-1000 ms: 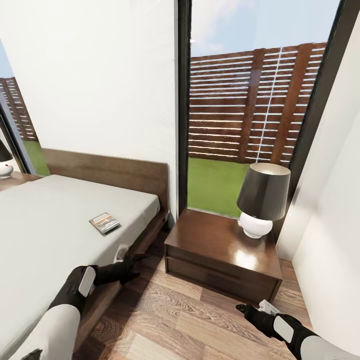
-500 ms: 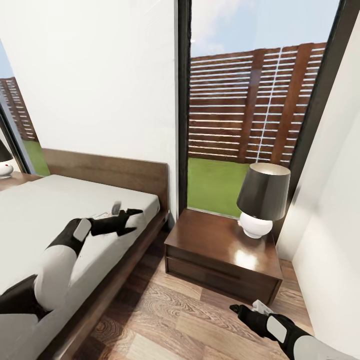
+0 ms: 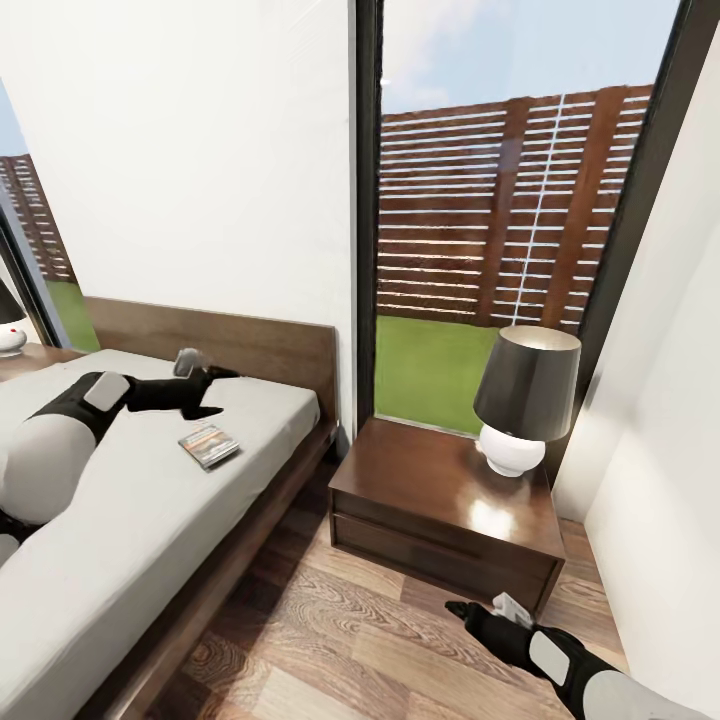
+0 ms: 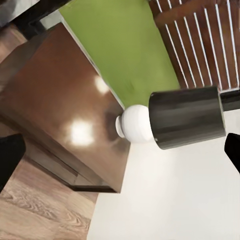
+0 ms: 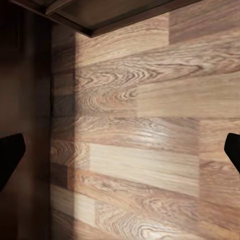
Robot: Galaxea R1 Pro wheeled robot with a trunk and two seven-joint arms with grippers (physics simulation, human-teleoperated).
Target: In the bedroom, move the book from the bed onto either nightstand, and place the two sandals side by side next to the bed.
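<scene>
The book (image 3: 209, 445) lies flat on the light-grey mattress of the bed (image 3: 130, 510), near its right edge. My left gripper (image 3: 213, 389) hovers open above the mattress, a little beyond the book toward the headboard (image 3: 255, 348), and is not touching the book. In the left wrist view the left gripper (image 4: 120, 155) points at the nightstand (image 4: 55, 100) with nothing between its fingers. That nightstand (image 3: 440, 495) stands right of the bed. My right gripper (image 3: 458, 610) is open and low over the plank floor (image 5: 140, 130) in front of it. The sandals are out of view.
A lamp (image 3: 525, 410) with a dark shade and white base stands on the nightstand's back right part. A tall window (image 3: 500, 210) rises behind it and a white wall (image 3: 660, 420) closes the right side. A second nightstand (image 3: 25, 358) is at the bed's far side.
My left arm rose from beside the bed frame and swung over the mattress, past the book toward the headboard. My right gripper crept slightly left along the floor. The book has not moved.
</scene>
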